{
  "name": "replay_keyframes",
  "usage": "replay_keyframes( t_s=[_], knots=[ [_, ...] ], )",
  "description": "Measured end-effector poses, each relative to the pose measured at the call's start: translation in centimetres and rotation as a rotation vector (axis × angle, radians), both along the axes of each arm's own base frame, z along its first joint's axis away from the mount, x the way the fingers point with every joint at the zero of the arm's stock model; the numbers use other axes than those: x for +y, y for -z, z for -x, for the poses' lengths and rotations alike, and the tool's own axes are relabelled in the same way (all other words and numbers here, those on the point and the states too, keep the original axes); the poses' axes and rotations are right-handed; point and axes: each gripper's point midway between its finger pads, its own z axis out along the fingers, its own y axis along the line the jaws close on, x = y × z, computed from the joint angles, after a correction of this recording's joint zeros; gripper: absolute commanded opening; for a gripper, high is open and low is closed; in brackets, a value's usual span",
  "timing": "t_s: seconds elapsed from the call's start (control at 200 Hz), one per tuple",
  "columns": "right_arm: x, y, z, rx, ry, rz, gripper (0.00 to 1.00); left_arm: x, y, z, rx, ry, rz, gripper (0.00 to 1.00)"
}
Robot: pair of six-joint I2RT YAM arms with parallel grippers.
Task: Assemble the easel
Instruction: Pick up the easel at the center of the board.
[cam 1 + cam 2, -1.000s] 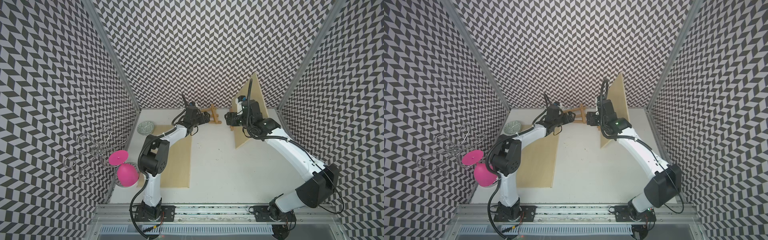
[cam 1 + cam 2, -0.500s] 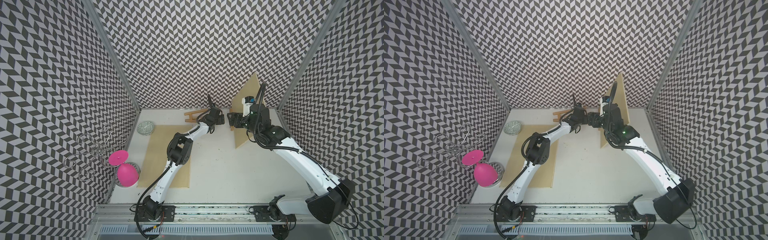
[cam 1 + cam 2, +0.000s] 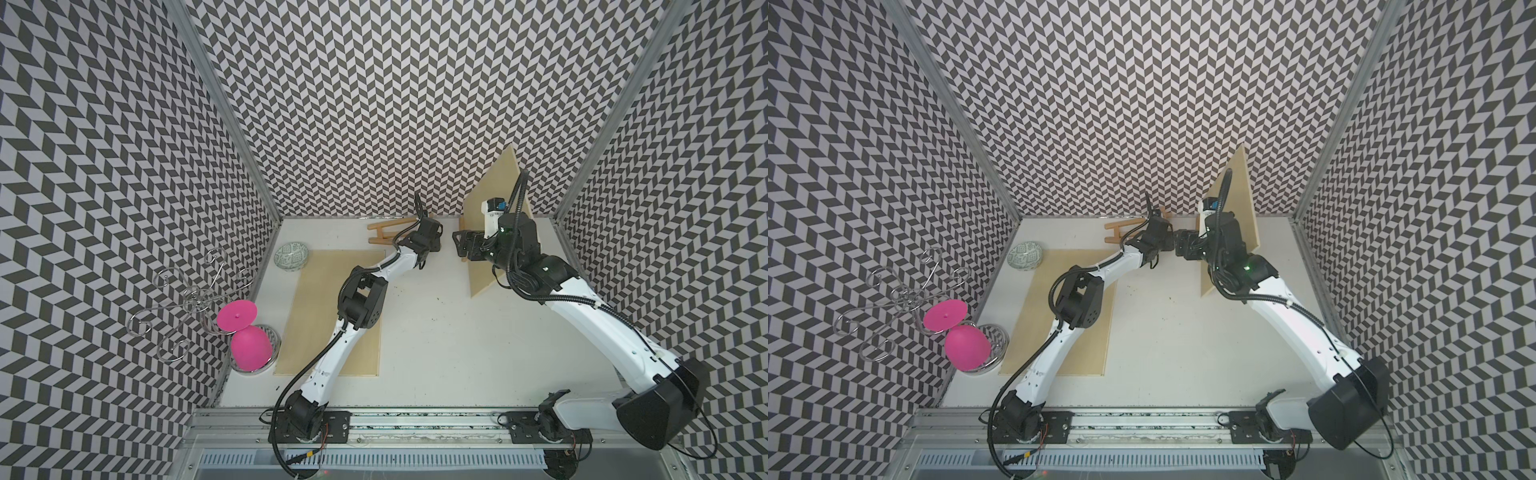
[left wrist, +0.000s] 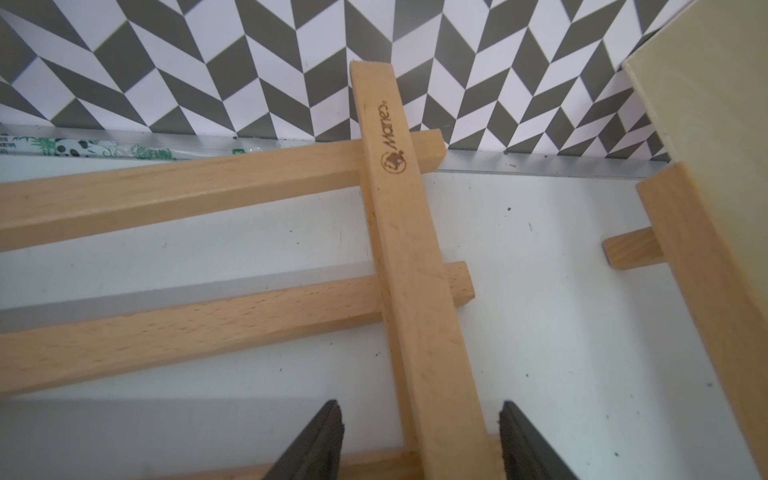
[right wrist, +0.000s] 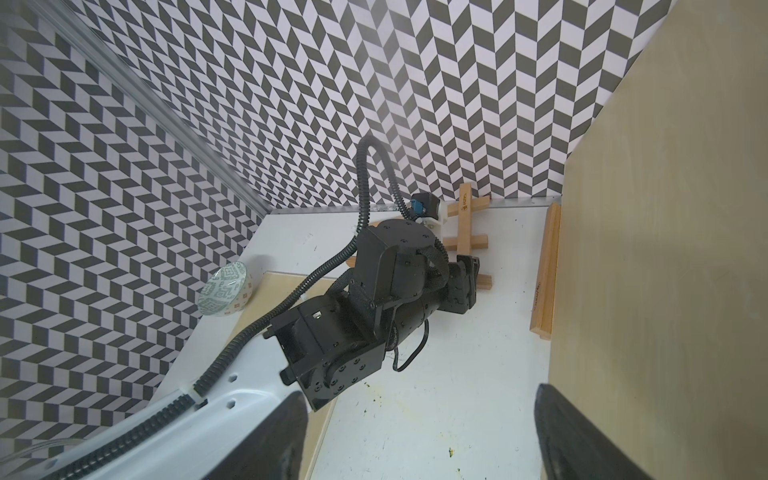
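- Stretching the left arm out to 12 o'clock, over the easel, itself lying flat on the table right against the back wall.
- Straddling the easel's long slat with the left gripper: jaws parted, not clamping the wood.
- Leaving clear daylight beside one finger, while sitting very near the slat's edge with the other; not possible to tell whether that one is touching.
- Showing, in the left wrist view, that slat lying across three rails running off to one side.
- Hanging the right gripper at 1 o'clock, just beside the left one, jaws wide apart, holding nothing and framing only bare table.
- Standing on edge at 1 o'clock, behind the right gripper and reaching well up the wall in both top views: an upright board.
- Lying along that upright board's foot, apart from the easel: a wooden bar.
- Lying flat at 9 o'clock, partly under the left arm: a flat board.
- Sitting at 10 o'clock, just beside the flat board's far corner: a patterned bowl.
- Standing at 8 o'clock, by the side wall: a pink goblet next to a wire rack.
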Motion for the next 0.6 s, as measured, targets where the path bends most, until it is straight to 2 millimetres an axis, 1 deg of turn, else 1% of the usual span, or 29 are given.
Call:
replay_keyframes(
  t_s=[0.045, 0.15, 0.32, 0.411, 0.466, 0.521, 0.601],
  knots=[
    [0.0, 0.1, 0.1, -0.001, -0.003, -0.004, 0.84, -0.1, 0.1, 0.1, 0.003, 0.007, -0.001, 0.55],
    [0.1, 0.2, 0.3, 0.005, -0.011, -0.011, 0.85, -0.3, 0.2, 0.2, 0.010, 0.027, -0.005, 0.49],
    [0.3, -0.1, 0.6, 0.004, -0.023, -0.025, 0.86, -0.7, 0.3, 0.5, 0.014, 0.069, -0.026, 0.43],
    [0.2, -0.5, 0.8, -0.004, -0.026, -0.033, 0.87, -0.9, 0.4, 0.8, 0.017, 0.096, -0.044, 0.37],
    [0.1, -0.8, 1.0, -0.013, -0.023, -0.037, 0.88, -0.9, 0.4, 1.0, 0.021, 0.108, -0.060, 0.32],
    [-0.1, -1.2, 1.1, -0.022, -0.016, -0.039, 0.89, -0.6, 0.4, 1.4, 0.023, 0.119, -0.085, 0.29],
    [-0.6, -1.5, 1.1, -0.032, 0.004, -0.036, 0.90, -0.3, 0.2, 2.0, 0.030, 0.141, -0.107, 0.22]
  ],
)
